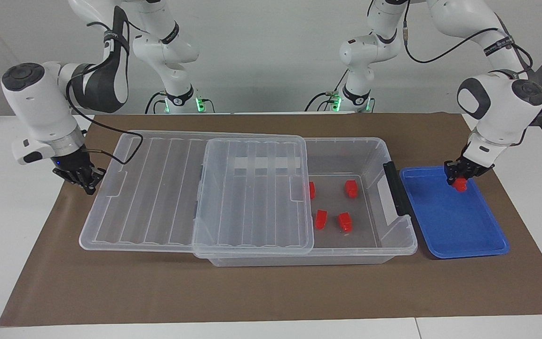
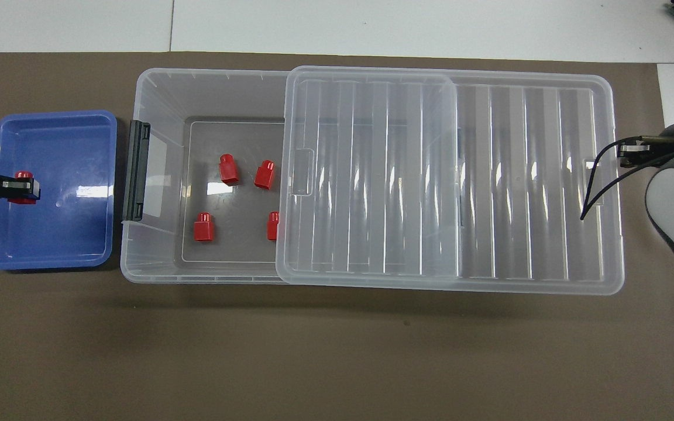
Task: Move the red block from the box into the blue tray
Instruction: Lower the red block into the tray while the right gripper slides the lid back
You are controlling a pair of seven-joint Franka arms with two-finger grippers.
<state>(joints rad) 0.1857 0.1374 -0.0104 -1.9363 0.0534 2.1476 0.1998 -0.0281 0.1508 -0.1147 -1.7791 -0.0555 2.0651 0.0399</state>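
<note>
My left gripper (image 1: 460,181) is shut on a red block (image 1: 460,185) and holds it low over the blue tray (image 1: 459,221), at the tray's side away from the box. In the overhead view the same gripper (image 2: 20,187), block (image 2: 22,175) and tray (image 2: 68,228) show. The clear box (image 1: 384,155) stands beside the tray, its ribbed lid (image 1: 252,197) slid toward the right arm's end. Several red blocks (image 1: 351,188) lie in its open part (image 2: 228,169), one half under the lid (image 2: 272,225). My right gripper (image 1: 87,182) is at the lid's end edge (image 2: 629,153).
The box's dark grey handle (image 1: 395,188) faces the tray, a narrow gap apart. A white tape strip (image 1: 261,162) shows through the lid. Brown paper (image 1: 271,292) covers the table, bare along the side farthest from the robots.
</note>
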